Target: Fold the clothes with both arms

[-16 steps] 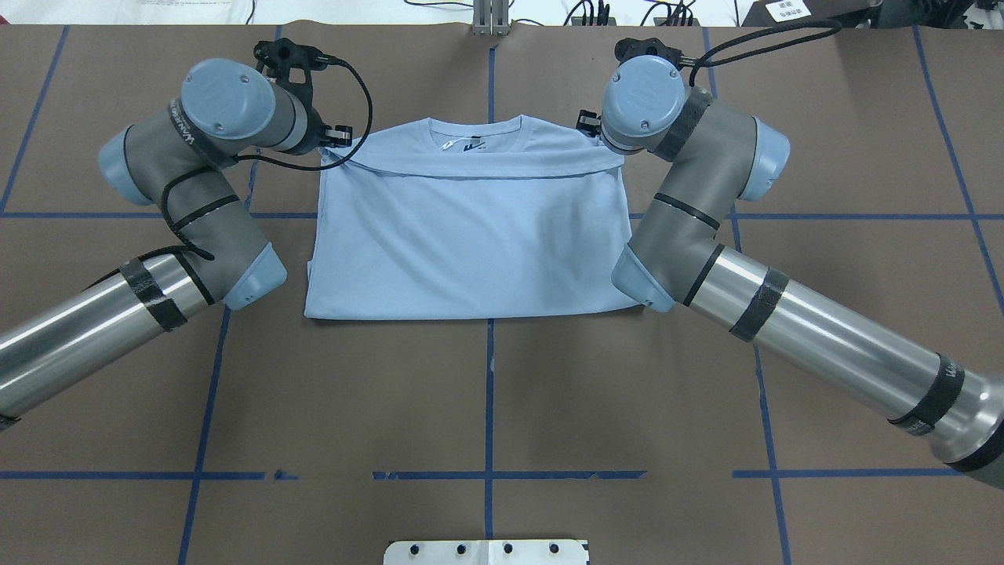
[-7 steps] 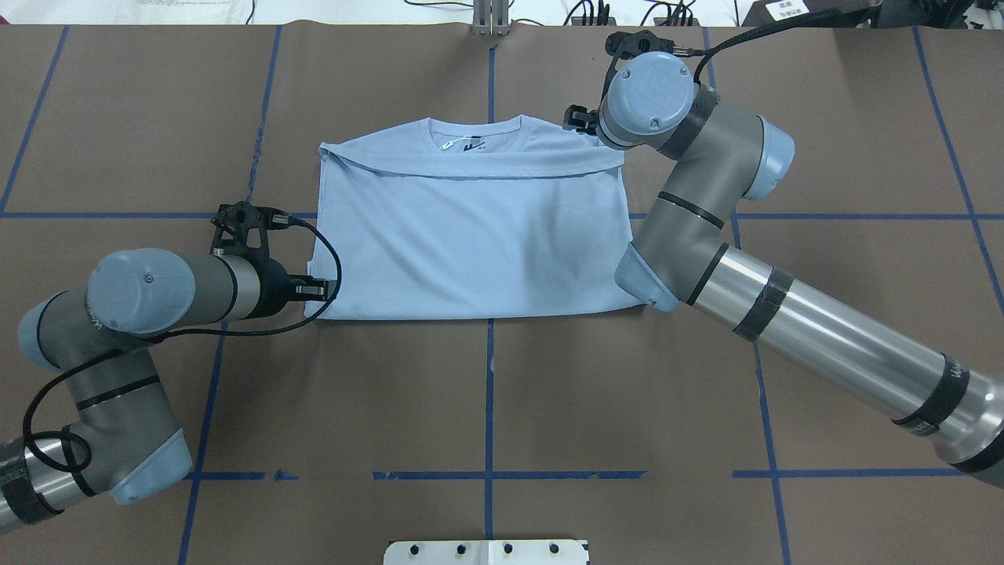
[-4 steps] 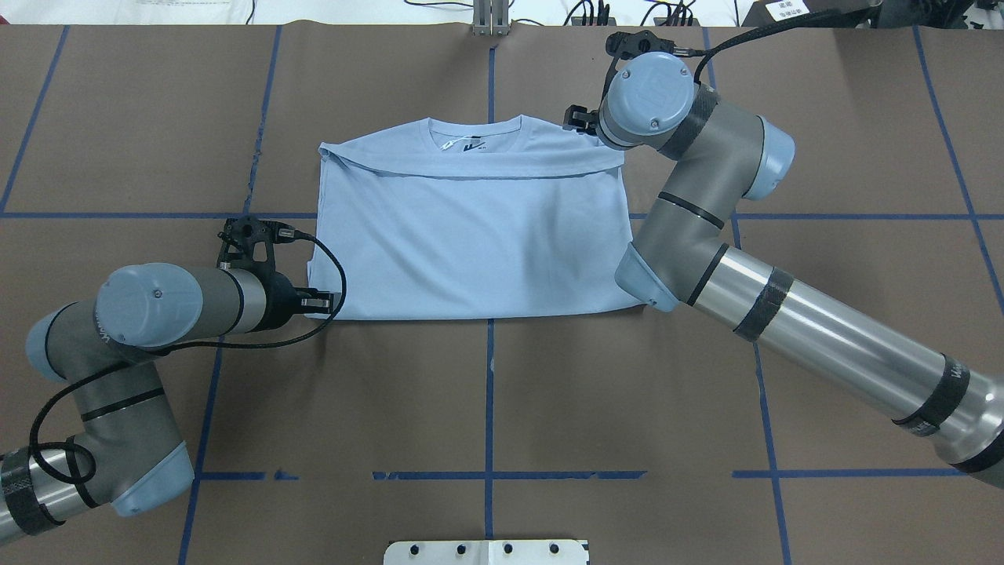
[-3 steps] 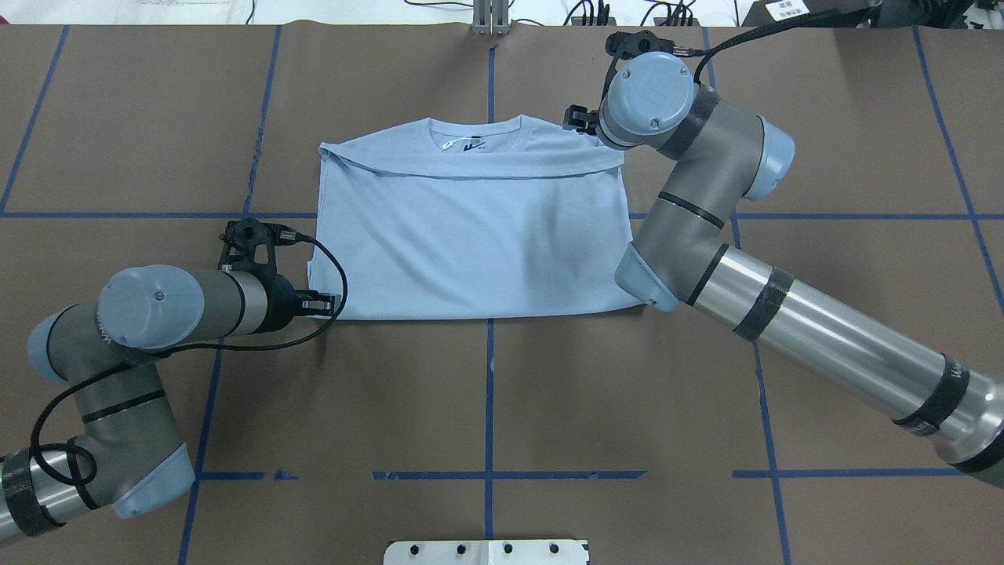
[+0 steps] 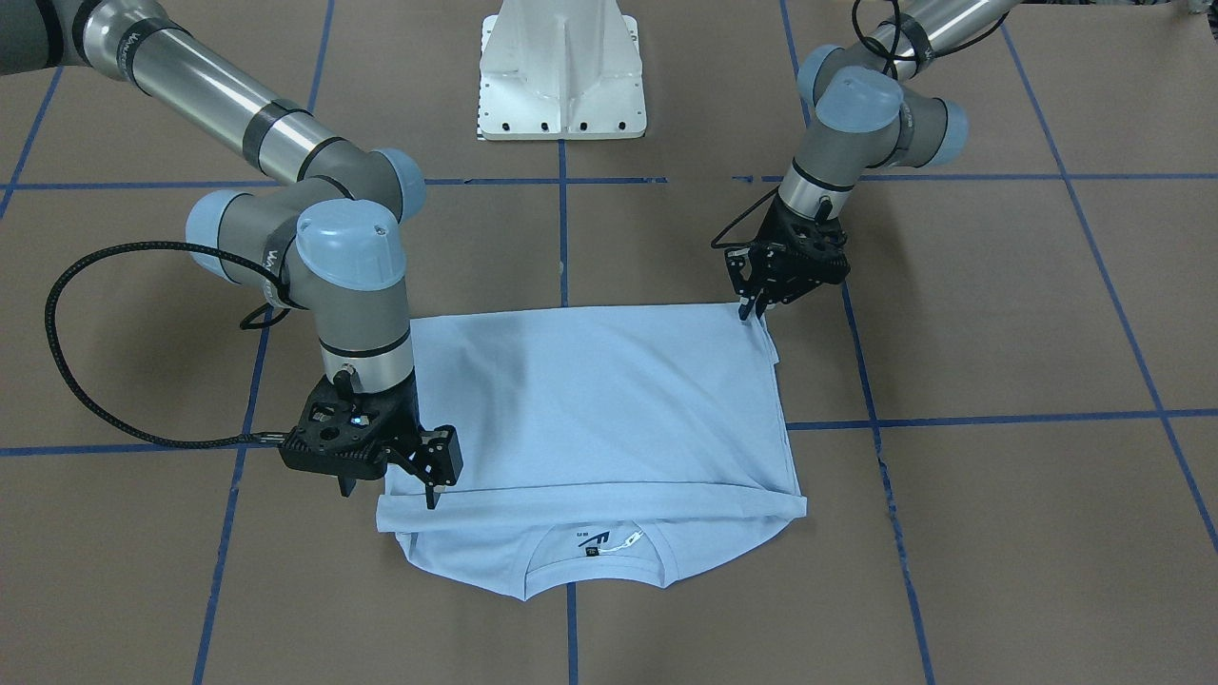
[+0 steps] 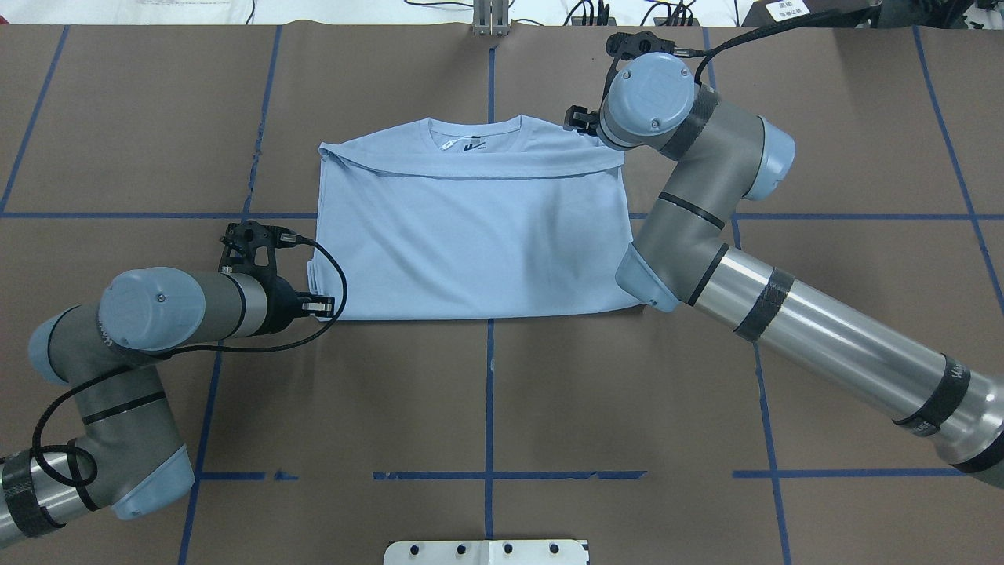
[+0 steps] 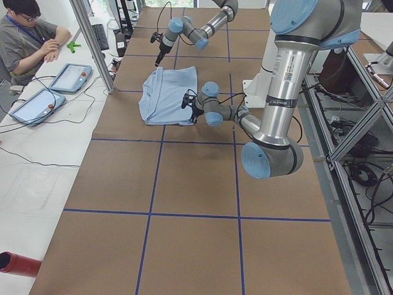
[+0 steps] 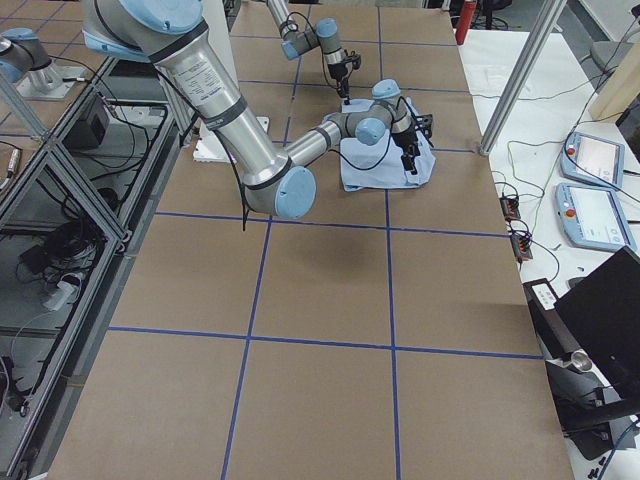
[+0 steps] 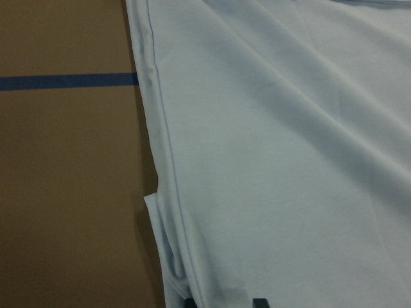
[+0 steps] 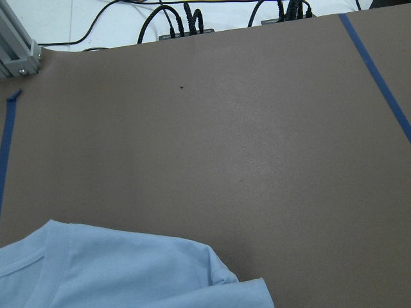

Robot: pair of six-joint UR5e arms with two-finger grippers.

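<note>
I judge the lengthwise fold done. The light blue short-sleeved T-shirt (image 6: 471, 235) lies flat in the middle of the brown paper-covered desk with blue tape lines (image 6: 486, 408). Its lower half is doubled up so that the hem runs just below the collar and the dark neck label (image 5: 592, 544).

The step in hand looks like taking hold to drag the shirt round on the desk. My left hand (image 6: 323, 305) is down at the shirt's corner nearest the robot on its own side, right at the folded edge. The wrist camera shows cloth lying between the two dark fingertips (image 9: 259, 301), which stand only a little apart. Whether they already pinch it I cannot tell.

My right hand (image 5: 388, 490) is at the far corner on the opposite side, by the shoulder, with its fingers spread and nothing between them.

Next I would want the left hand to catch every layer at that corner, since the stacked edges there look slightly offset. The right hand can stay open and empty while the left moves the shirt.
</note>
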